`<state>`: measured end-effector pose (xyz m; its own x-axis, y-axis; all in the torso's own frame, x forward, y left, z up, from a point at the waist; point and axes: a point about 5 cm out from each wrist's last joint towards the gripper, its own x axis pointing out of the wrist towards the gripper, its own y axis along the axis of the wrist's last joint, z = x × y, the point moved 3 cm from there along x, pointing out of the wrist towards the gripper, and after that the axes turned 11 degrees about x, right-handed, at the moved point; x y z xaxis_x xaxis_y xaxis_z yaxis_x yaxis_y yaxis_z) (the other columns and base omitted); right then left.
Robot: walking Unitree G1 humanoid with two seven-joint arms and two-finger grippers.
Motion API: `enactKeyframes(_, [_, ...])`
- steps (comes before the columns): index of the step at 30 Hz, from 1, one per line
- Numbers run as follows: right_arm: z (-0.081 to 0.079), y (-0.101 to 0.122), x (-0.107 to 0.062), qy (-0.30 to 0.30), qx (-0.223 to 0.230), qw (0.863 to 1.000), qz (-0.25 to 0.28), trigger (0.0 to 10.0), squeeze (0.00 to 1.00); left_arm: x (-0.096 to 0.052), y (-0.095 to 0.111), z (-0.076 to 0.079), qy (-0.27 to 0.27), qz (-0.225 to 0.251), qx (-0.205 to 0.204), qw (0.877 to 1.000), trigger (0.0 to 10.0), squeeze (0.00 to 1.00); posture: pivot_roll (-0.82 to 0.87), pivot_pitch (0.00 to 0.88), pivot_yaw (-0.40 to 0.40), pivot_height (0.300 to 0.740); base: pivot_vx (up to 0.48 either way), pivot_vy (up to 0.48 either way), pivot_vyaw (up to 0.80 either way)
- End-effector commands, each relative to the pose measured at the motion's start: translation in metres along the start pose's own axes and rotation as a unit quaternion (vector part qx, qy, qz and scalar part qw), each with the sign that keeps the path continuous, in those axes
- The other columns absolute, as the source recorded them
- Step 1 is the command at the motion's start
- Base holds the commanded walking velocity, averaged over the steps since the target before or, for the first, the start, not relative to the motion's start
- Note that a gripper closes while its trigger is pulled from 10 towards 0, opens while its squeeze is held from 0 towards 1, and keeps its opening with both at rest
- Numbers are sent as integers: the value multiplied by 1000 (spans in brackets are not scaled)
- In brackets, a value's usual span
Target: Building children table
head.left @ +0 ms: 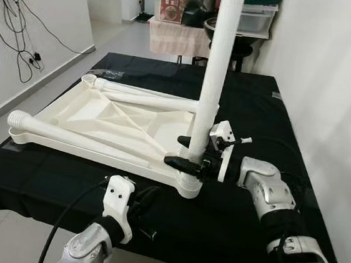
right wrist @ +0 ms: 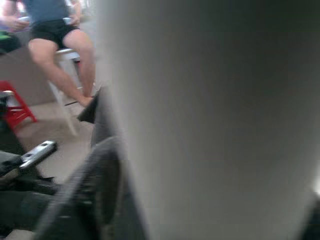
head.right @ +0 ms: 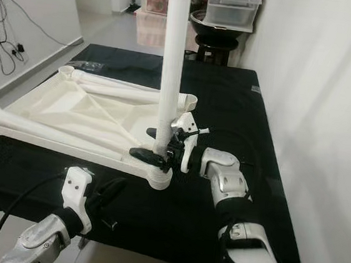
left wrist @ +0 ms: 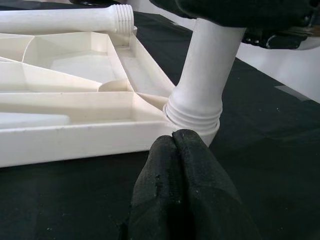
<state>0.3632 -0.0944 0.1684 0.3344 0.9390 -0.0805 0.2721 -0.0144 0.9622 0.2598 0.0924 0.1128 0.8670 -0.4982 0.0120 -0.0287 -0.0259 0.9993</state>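
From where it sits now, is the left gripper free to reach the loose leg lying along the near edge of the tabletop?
Probably yes: the left gripper hovers shut over bare black cloth, and nothing stands between it and the loose leg.

Bare black counter [head.left: 253, 108] right of upright leg [head.left: 213, 79]; tabletop [head.left: 95, 120] w/ three loose legs blocks left side.

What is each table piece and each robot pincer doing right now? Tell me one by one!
Tabletop: upside down, flat on the black cloth.
Standing leg: upright in the near corner socket, held low down.
Near leg: lying on the tabletop, threaded end free.
Two far legs: lying along the far edge.
Right pincer: shut on the standing leg.
Left pincer: shut, holding nothing, near the socket.
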Motion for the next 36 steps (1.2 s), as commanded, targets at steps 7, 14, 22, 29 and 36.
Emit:
enactKeyframes(7, [-4, -4, 2, 47, 5, 999, -20, 0, 0, 0, -3, 1, 1, -6, 0, 1000, 10000, 0, 7, 0, -34, 740, 0, 0, 0])
enactKeyframes(14, [2, -22, 3, -71, -8, 997, -19, 0, 0, 0, -2, 3, 2, -3, -1, 1000, 10000, 0, 5, 0, -47, 740, 0, 0, 0])
enactKeyframes(22, [9, -66, 1, -389, 29, 920, 31, 0, 0, -3, -1, 0, 5, -3, -3, 1000, 10000, 0, -21, 0, -23, 740, 0, 0, 0])
enactKeyframes(29, [9, -65, 11, -372, 19, 928, 16, 0, 0, -2, -2, -1, 4, -4, -2, 1000, 10000, 0, -16, 0, -26, 740, 0, 0, 0])
enactKeyframes(36, [-1, -60, 21, -315, 18, 949, 23, 10000, 804, -2, -2, -2, 6, -4, -1, 1000, 10000, 0, -13, 0, -20, 740, 0, 0, 0])
